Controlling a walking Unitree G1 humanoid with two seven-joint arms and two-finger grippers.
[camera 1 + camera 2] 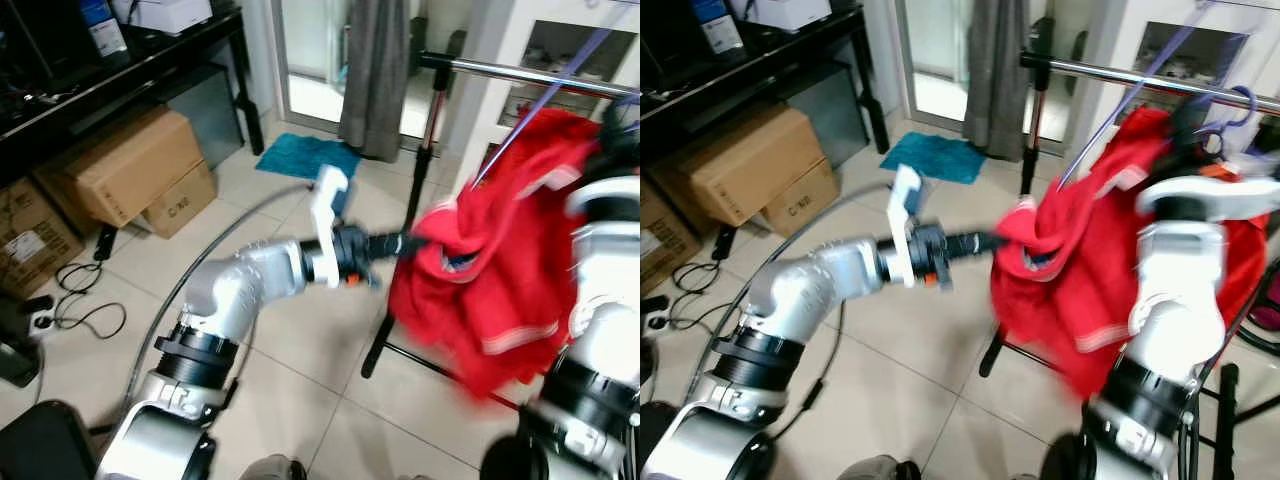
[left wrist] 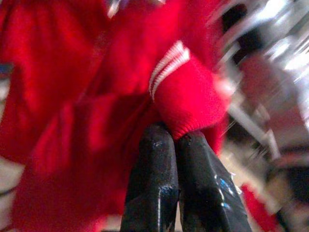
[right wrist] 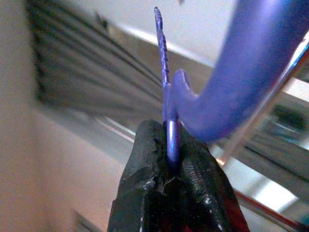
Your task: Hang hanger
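red garment (image 1: 490, 270) on purple hanger (image 3: 212, 96), both hands clamped

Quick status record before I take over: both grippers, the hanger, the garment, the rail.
left gripper: shut on red garment, arm stretched forward at its near edge
right gripper: shut on purple hanger, raised near the rail
purple hanger: pinched at its thin part; hook curved beside the fingers
red garment: bunched, draped below the hanger
rail: horizontal metal bar on a stand
hook on rail: cannot tell
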